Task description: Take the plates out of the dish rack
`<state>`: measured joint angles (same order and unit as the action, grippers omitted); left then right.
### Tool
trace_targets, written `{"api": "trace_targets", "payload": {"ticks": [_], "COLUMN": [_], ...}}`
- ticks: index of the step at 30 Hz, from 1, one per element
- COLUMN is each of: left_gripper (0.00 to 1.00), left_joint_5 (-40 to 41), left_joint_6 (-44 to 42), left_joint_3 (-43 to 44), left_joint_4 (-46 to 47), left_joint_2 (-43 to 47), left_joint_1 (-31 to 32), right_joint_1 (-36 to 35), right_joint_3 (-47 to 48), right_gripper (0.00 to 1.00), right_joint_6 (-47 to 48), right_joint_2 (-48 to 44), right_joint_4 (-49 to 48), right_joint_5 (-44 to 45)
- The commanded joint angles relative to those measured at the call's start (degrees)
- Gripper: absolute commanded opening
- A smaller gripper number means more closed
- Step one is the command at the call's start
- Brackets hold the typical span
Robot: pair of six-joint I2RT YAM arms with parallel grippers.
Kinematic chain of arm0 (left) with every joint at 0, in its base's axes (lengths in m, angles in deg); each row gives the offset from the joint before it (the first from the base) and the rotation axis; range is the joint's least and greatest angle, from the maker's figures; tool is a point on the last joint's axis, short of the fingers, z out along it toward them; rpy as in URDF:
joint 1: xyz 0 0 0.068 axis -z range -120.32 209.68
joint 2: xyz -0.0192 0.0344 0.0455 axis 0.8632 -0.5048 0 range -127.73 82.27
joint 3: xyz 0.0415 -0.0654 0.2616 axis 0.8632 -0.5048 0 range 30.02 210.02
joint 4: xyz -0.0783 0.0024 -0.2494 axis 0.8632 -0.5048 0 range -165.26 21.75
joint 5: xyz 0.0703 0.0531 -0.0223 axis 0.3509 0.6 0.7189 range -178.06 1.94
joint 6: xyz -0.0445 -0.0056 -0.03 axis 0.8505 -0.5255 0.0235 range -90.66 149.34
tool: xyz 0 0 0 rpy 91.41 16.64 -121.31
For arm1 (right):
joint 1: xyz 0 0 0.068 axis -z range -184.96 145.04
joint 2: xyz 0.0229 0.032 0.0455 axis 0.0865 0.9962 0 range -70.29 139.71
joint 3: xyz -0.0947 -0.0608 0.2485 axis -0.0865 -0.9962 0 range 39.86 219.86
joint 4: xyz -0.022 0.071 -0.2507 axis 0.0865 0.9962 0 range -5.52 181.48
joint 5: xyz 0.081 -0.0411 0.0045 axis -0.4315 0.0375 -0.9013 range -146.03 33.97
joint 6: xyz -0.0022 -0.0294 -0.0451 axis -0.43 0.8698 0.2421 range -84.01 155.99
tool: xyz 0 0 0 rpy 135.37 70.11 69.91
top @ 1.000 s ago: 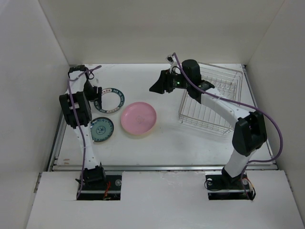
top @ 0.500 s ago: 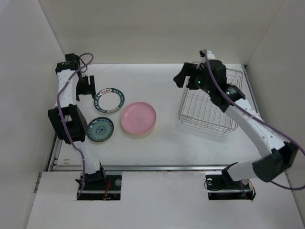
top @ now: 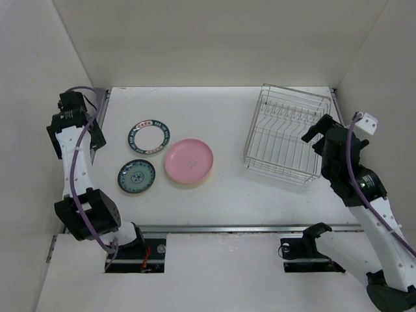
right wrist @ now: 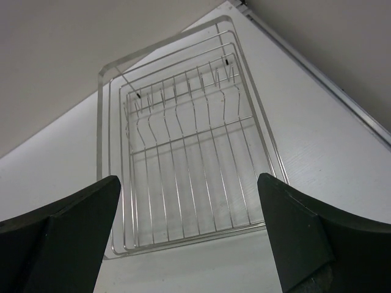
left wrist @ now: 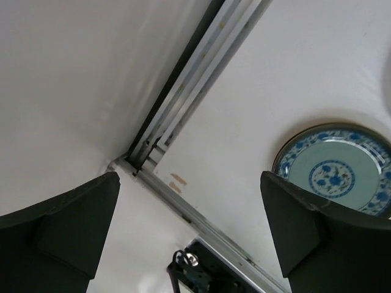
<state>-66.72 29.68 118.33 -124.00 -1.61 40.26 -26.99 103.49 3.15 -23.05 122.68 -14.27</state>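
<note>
The dish rack (top: 286,140) stands at the right with no plates in it; it fills the right wrist view (right wrist: 183,152). Three plates lie flat on the table at the left: the white one with a dark patterned rim (top: 149,136), the pink one (top: 188,160) and the small teal one (top: 136,176). A pale cream edge (top: 188,184) shows under the pink plate's near side. The teal plate also shows in the left wrist view (left wrist: 336,177). My left gripper (top: 75,123) (left wrist: 189,183) is open and empty, raised by the left wall. My right gripper (top: 322,133) (right wrist: 188,183) is open and empty, just right of the rack.
White walls close in the table on the left, back and right. A metal rail (left wrist: 183,116) runs along the table's left edge, and another (top: 221,227) along the near edge. The left arm's base (top: 127,240) sits at the near left.
Both arms have drawn back. The right gripper moved from over the table middle, past the rack, to its right side. The left gripper moved from beside the rimmed plate to the left wall.
</note>
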Motion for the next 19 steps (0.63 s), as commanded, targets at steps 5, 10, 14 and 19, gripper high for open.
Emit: {"api": "trace_targets", "payload": {"ticks": [5, 10, 14, 19], "left_gripper": [0.99, 0.99, 0.99, 0.99], "left_joint_5": [2.56, 2.04, 1.51, 0.9], "left_joint_6": [2.99, 3.62, 3.62, 3.62], "left_joint_3": [-5.87, -7.1, -7.72, -8.24], "left_joint_4": [0.38, 0.38, 0.38, 0.9], "left_joint_2": [7.67, 8.81, 9.95, 11.54], "left_joint_1": [0.35, 0.35, 0.35, 0.35], "right_joint_1": [0.22, 0.22, 0.22, 0.22], "right_joint_3": [0.61, 0.61, 0.0, -1.14], "right_gripper": [1.0, 1.0, 1.0, 1.0], "right_joint_6": [-1.17, -0.48, 0.06, 0.75], "right_joint_2": [-1.98, -1.45, -1.45, -1.45], "right_joint_4": [2.93, 3.47, 3.47, 2.67], "right_joint_5": [2.02, 0.09, -1.06, -2.82]}}
